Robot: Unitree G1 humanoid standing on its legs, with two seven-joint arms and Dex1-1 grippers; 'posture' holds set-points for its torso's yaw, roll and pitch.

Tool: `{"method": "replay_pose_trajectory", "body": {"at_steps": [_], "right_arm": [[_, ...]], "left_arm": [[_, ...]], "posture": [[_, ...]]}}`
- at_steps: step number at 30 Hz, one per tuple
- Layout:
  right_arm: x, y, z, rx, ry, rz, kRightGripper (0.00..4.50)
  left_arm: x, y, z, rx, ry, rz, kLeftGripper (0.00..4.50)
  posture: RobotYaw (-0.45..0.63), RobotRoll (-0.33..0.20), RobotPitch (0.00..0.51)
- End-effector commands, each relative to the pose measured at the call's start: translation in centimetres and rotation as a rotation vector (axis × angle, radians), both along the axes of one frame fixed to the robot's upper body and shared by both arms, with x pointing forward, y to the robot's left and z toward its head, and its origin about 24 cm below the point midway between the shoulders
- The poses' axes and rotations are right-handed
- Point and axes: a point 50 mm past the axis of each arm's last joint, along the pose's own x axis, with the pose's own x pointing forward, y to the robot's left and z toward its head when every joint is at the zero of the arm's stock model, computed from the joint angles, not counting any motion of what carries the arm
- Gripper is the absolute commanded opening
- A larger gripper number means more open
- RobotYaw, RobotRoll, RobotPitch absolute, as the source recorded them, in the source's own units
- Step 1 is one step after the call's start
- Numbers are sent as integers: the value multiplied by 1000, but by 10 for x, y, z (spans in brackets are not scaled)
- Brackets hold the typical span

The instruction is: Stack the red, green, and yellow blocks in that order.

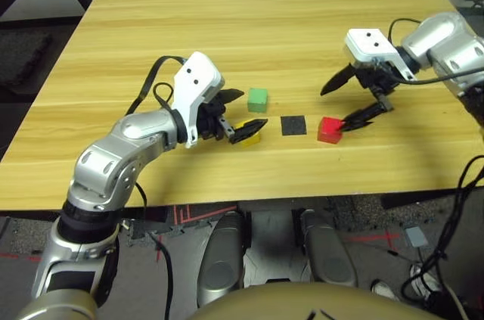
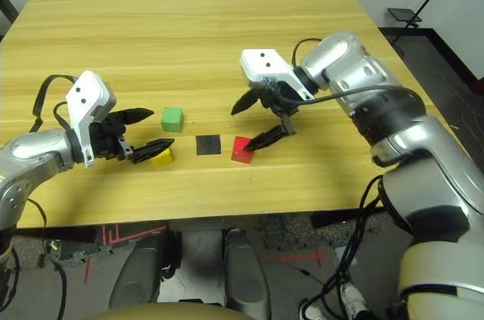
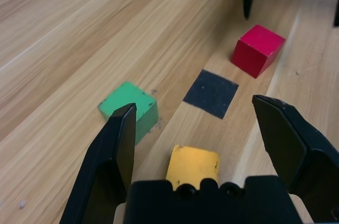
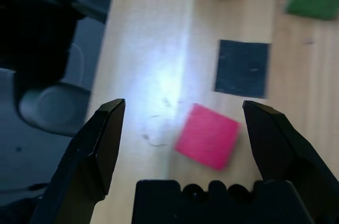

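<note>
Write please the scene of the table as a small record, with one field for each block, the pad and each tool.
red block: on the table, to the right of the pad
green block: on the table, beyond the yellow block
yellow block: on the table, to the left of the pad
black pad: flat, nothing on it
left tool: open, empty
right tool: open, empty
stack: not started

Wood-grain table (image 1: 227, 25), smooth; cubes matt; black pad (image 1: 293, 125) matt.
</note>
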Motion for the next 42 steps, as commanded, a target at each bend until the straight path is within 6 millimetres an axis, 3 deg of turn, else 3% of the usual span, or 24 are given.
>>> {"method": "replay_pose_trajectory", "body": {"at_steps": [1,10,21,24,29,30,36,42], "right_arm": [[-4,-2,-3,-18,-9,0,4500],[9,-8,-16,-79,-115,-34,4500],[8,-9,-35,-131,-107,-107,4500],[8,-7,-36,-151,-126,-128,3900],[12,2,-31,-123,-158,-128,2192],[12,3,-30,-117,-162,-123,2049],[15,19,-15,-65,-183,-93,2050],[25,33,-14,-58,-218,-77,2050]], "left_arm": [[1,-3,-2,1,1,-11,4480],[-3,-3,-3,-4,11,-3,4480],[-7,-1,-2,-4,20,11,4480],[-7,-2,-2,-5,22,14,4500],[-7,-3,-2,-9,21,18,4500],[-7,-3,-2,-9,21,19,4500],[-6,-4,-2,-12,16,23,4500],[-6,-3,0,-5,7,29,4500]], "posture": [[439,-259,147],[454,-250,156],[466,-245,171],[467,-246,175],[467,-250,172],[469,-252,171],[475,-254,161],[489,-254,154]]}}
